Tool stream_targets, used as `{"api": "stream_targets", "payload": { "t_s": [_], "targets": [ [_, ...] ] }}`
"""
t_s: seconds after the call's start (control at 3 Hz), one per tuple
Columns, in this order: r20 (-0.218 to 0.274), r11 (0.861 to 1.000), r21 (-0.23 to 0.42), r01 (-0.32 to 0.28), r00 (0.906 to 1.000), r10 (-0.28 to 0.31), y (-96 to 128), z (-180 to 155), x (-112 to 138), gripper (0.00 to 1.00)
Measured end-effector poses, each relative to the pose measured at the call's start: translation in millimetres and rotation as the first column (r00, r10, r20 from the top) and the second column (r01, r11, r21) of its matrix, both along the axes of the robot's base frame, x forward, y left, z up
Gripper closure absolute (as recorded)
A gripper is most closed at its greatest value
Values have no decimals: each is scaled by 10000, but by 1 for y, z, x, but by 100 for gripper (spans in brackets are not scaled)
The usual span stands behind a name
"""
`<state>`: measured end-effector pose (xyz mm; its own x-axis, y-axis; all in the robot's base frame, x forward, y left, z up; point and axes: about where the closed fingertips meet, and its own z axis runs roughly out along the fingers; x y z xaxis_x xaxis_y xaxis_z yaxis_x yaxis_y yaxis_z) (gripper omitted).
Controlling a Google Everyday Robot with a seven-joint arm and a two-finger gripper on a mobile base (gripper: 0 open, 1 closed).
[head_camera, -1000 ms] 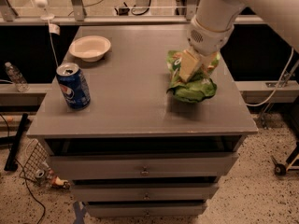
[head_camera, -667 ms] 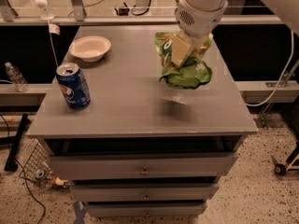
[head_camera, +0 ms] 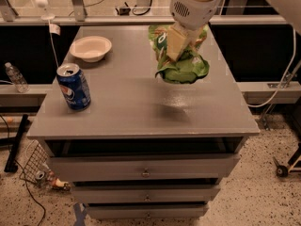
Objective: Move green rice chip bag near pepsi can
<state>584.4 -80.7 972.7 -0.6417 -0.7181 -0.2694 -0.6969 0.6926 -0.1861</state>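
The green rice chip bag [head_camera: 182, 66] hangs in the air above the right half of the grey cabinet top [head_camera: 136, 107], held from above. My gripper [head_camera: 175, 47] is shut on the bag's upper part, its pale fingers [head_camera: 173, 42] pressed into the crinkly pouch. The bag's shadow falls on the top below it. The pepsi can [head_camera: 74, 86] stands upright near the left front edge of the top, well to the left of the bag.
A white bowl [head_camera: 91, 47] sits at the back left of the top. The cabinet has drawers [head_camera: 146, 167] below. A clear plastic bottle [head_camera: 15, 77] stands on a ledge at far left. Cables and a wire basket [head_camera: 35, 164] lie on the floor.
The gripper has lifted the bag off the cabinet top and carried it up and a little left. The can and bowl have not moved.
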Motion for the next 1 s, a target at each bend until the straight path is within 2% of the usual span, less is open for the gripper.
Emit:
{"api": "stream_targets", "payload": {
  "t_s": [0.33,0.67,1.0],
  "targets": [
    [-531,9971,-96,-752,9958,746,26,-25,3,100],
    [-1183,9774,161,-2110,9702,2114,75,-57,0,100],
    [-1451,9591,389,-2805,9480,2831,100,-69,-3,100]
  ]
}}
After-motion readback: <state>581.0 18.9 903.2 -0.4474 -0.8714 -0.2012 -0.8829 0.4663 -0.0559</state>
